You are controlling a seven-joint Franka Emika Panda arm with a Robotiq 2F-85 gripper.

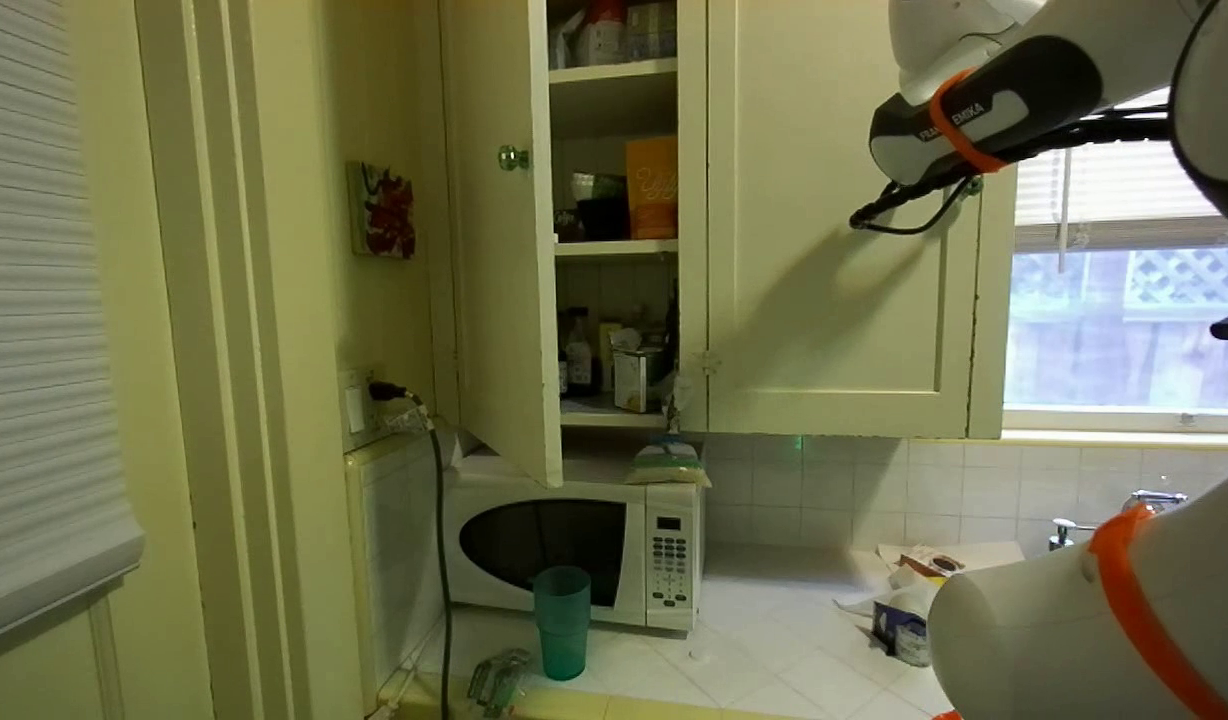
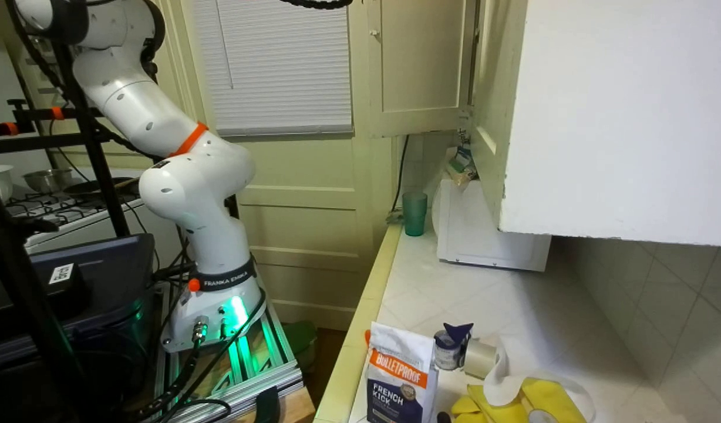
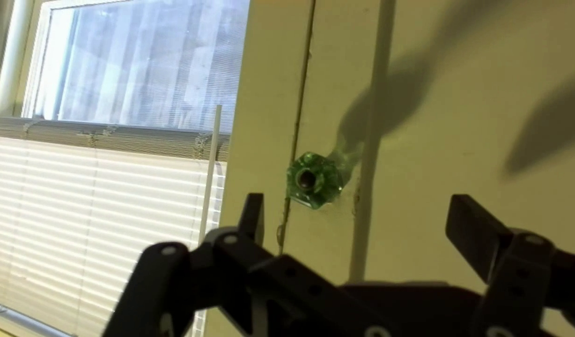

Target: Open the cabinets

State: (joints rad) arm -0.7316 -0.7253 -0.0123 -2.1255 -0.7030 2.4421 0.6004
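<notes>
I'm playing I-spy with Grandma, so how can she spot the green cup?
Find the cream cabinets up on the wall, then the white microwave below their open door. On the pale counter in front of it stands the green cup. It is tall, upright and blue-green, unlike the boxy microwave behind or the low, unclear item beside it.

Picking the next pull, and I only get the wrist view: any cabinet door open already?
Observer: Yes, one door stands open, in both exterior views.
Operator: What's below it?
Observer: A microwave, in an exterior view.
Operator: Anything standing in front of that?
Observer: A teal cup, upright on the counter.
</notes>
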